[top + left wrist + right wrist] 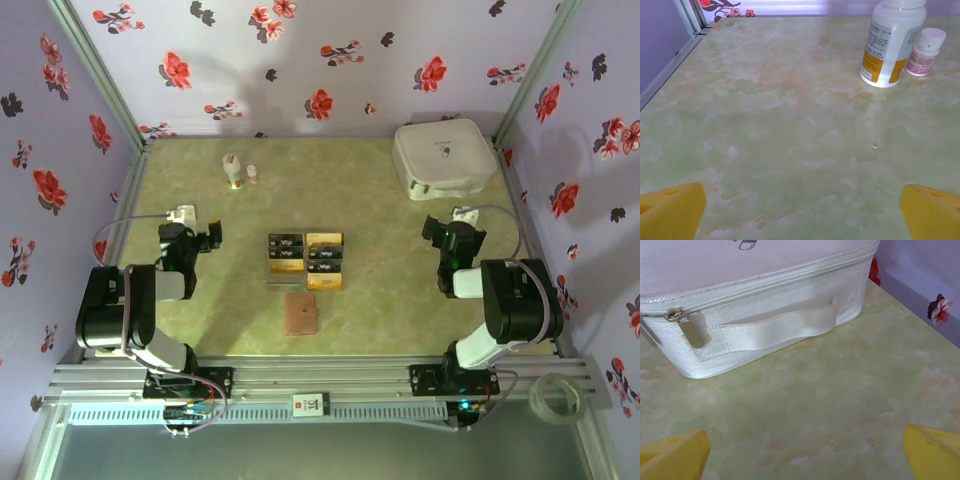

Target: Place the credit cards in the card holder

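Observation:
Several credit cards (305,259), black and gold-yellow, lie in two columns at the table's middle. Just in front of them lies the reddish-brown card holder (300,313), flat and closed. My left gripper (211,236) rests at the left of the table, well left of the cards, open with nothing between its yellow fingertips (675,207). My right gripper (432,228) sits at the right, well right of the cards, also open and empty, its yellow fingertips (932,450) spread wide over bare table.
A large white zipped case (445,157) (750,305) stands at the back right, just beyond the right gripper. A white bottle (232,170) (892,42) and a smaller one (252,174) (925,52) stand at the back left. Flowered walls enclose the table.

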Available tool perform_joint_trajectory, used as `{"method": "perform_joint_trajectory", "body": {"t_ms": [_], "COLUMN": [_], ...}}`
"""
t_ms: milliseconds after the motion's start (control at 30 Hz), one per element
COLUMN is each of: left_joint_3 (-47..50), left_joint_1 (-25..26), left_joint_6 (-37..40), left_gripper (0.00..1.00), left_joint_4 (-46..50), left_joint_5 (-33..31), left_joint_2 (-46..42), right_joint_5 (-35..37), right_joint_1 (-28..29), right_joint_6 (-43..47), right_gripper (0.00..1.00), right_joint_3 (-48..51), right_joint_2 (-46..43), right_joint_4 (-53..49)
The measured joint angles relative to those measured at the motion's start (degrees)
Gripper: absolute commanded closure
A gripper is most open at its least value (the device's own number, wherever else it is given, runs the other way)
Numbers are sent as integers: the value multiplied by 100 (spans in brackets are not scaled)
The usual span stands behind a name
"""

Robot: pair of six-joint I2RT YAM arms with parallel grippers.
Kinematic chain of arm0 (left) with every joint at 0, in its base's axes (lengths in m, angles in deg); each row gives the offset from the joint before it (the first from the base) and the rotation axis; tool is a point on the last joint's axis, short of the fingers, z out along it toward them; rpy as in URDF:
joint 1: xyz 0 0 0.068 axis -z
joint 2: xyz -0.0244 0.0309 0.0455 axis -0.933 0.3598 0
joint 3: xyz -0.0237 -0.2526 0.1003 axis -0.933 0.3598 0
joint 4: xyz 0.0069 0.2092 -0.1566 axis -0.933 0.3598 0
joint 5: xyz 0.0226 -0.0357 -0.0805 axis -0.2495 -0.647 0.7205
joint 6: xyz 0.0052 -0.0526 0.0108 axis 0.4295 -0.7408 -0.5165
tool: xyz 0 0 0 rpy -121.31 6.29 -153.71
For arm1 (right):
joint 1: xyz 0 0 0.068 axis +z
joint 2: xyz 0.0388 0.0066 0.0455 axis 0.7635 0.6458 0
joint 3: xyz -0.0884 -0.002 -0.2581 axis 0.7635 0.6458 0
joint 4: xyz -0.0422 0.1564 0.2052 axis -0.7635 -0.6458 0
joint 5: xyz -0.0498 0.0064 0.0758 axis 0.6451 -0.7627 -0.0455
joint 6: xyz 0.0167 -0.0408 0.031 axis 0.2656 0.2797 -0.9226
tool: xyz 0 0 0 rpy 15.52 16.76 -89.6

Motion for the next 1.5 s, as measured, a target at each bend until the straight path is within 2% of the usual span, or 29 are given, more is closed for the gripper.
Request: {"method": "perform_joint_trajectory", "body": {"t_ms": [1033, 1500], "left_joint_3": [-11, -15], "left_joint_1": [0, 0], "left_joint_6": [-2, 0], "left_gripper": [0, 0], "left_joint_4": [4, 98], "left_joint_5": [15, 13], "left_joint_2": [0, -72], "right_joint_5": [-17, -409], "right_joint_1": [0, 13], "right_joint_6": [2, 212], "right_gripper": [1, 1], "right_joint_3": [0, -7], "right_joint_2": [0, -35], "right_joint_4": [0, -72]}}
